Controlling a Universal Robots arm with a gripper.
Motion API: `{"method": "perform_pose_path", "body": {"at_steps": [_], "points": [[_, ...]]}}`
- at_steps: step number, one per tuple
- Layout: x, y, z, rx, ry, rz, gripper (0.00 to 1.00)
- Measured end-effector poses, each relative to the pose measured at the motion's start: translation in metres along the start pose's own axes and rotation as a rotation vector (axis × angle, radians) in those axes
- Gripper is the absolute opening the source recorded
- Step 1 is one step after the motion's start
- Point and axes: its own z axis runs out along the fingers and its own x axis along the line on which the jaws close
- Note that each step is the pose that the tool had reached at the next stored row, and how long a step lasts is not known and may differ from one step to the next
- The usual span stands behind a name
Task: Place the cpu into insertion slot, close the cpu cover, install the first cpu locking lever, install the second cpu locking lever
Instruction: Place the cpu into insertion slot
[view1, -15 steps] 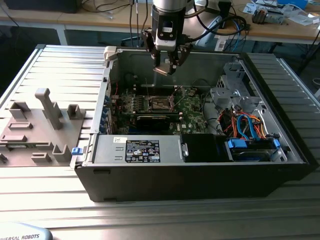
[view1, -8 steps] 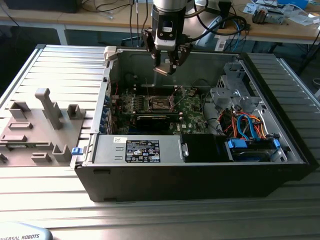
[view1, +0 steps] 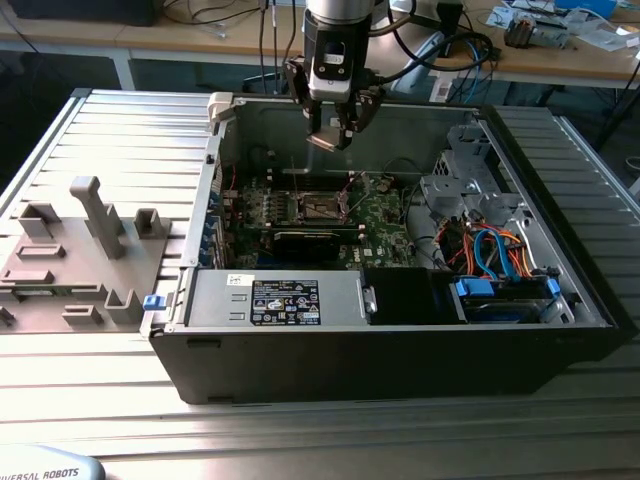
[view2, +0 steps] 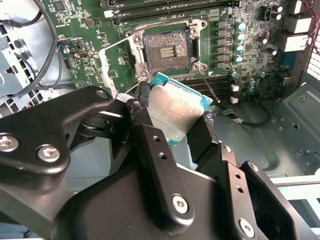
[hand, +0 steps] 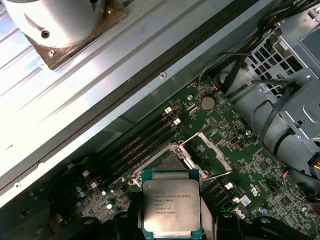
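Pincer (view1: 331, 138) half open on the cpu (view2: 175, 114), gripping it by its edges. It hangs above the motherboard (view2: 90, 45) near the case's (view1: 400, 360) far wall. Insertion slot (view2: 165, 50) is bare and the cpu cover (view2: 116, 67) is swung up.

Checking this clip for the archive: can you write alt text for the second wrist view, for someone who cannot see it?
The gripper holds the cpu, a silvery square plate with a teal edge, above a green motherboard. Just beyond it the insertion slot lies uncovered, its metal cover swung open to one side.
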Motion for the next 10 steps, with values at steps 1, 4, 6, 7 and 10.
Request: {"method": "perform_pose_path", "body": {"at_steps": [1,4,6,7,10], "points": [[-0.0001,0.0001,0.0,-0.0001,0.0,0.0,0.54],[-0.0004,0.0003,0.0,-0.0001,0.0,0.0,0.54],[-0.0005,0.0,0.0,0.0,0.0,0.0,0.54],[-0.0005,0.0,0.0,0.0,0.0,0.0,0.54],[-0.0005,0.0,0.0,0.0,0.0,0.0,0.54]]}}
